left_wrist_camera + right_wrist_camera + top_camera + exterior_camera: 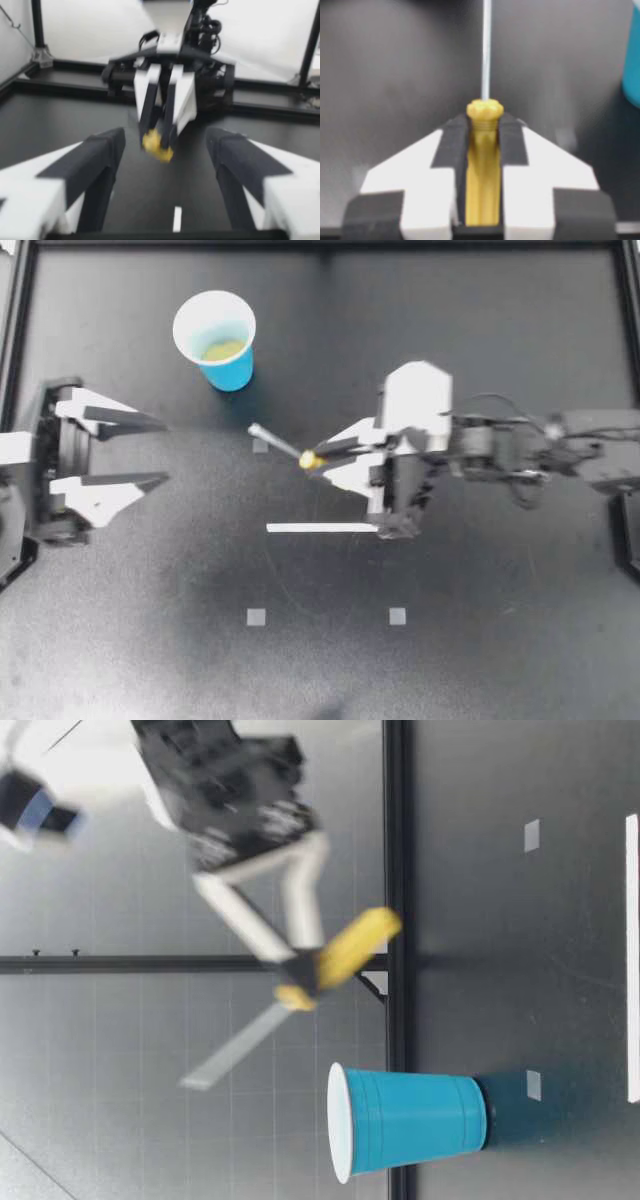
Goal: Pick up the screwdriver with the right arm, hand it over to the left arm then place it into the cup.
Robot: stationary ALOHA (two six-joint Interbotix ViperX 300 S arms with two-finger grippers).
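diffuse overhead light; dark counter point(150, 660) shows faint sheen. cup point(214, 338) casts a short soft shadow. right tool point(320, 458) smeared in low view; left tool point(163, 452) defocused at wrist.

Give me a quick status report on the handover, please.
Right gripper shut on screwdriver handle, held off the table. Left gripper open, not touching it. Cup upright, clear of the gap between grippers.

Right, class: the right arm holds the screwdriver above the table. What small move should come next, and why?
Probably carry the screwdriver toward the left gripper. The right gripper is shut on its yellow handle, the bare shaft points that way, and the left gripper stands open, well apart from it.
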